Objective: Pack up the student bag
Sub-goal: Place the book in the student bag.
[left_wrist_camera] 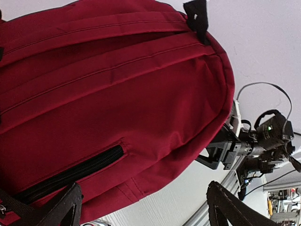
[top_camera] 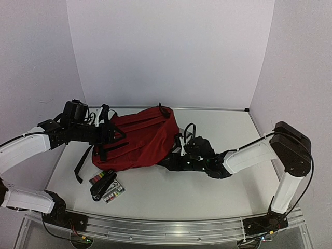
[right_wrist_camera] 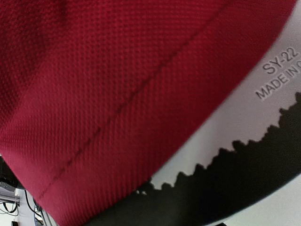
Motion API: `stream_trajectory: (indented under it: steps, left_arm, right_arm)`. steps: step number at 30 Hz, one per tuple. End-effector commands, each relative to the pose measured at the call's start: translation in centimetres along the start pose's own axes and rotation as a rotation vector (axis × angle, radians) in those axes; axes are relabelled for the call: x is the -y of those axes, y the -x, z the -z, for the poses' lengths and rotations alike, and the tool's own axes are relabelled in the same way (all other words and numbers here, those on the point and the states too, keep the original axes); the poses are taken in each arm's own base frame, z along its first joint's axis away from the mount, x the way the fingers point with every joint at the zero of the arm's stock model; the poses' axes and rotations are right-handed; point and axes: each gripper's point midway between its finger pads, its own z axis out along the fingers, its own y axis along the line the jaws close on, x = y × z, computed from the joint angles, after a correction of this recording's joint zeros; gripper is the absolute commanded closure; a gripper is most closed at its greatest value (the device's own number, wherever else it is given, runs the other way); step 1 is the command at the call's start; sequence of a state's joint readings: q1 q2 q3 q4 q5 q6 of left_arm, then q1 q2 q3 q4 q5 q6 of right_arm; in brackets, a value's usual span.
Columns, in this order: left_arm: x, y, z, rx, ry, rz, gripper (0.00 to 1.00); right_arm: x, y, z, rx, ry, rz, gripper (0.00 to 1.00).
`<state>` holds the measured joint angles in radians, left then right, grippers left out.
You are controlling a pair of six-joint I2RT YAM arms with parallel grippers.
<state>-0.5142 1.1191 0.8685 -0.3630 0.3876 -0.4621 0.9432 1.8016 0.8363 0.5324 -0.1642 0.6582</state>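
1. My left gripper point(left_wrist_camera: 141, 195) has its jaws spread wide with nothing between them. The student bag point(left_wrist_camera: 117, 94) lies straight ahead of them and just clear of the fingertips, with its black pocket zip point(left_wrist_camera: 70, 172) closest to the jaws.
2. The bag rests on its side on the table point(top_camera: 207, 192). Its long axis runs from my left jaws across toward my right ones, so it sits between the two.
3. My right gripper point(top_camera: 181, 155) is tucked in at the end of the bag farthest from my left jaws. Red fabric fills its view, so I judge this arm the nearer one, touching or very nearly so. I cannot tell whether these jaws are spread or pinching anything.
4. Right beside my right jaws, a white surface point(right_wrist_camera: 244, 117) reads "SY-22" and, below that, "MADE IN C", cut off at the frame. A black toothed edge point(right_wrist_camera: 244, 174) borders it, and I cannot say what it belongs to.
5. A few small items point(top_camera: 106, 187) lie below my left jaws, outside the bag.
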Motion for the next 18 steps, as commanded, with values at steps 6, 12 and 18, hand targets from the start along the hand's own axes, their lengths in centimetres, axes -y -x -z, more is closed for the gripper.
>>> stream_trajectory:
  steps: [6, 12, 18]
  left_arm:
    - [7.2, 6.5, -3.7, 0.05, -0.071, -0.298, 0.07]
    - [8.9, 9.0, -9.7, 0.032, -0.012, -0.382, 0.0]
    - [9.8, 8.9, -14.6, 0.003, 0.044, -0.451, 0.0]
  right_arm:
    - [0.4, 4.1, -2.8, 0.064, 0.057, 0.053, 0.49]
    - [0.6, 4.5, -2.0, 0.039, 0.11, 0.079, 0.47]
    - [2.8, 3.2, 0.0, 0.041, 0.04, 0.031, 0.38]
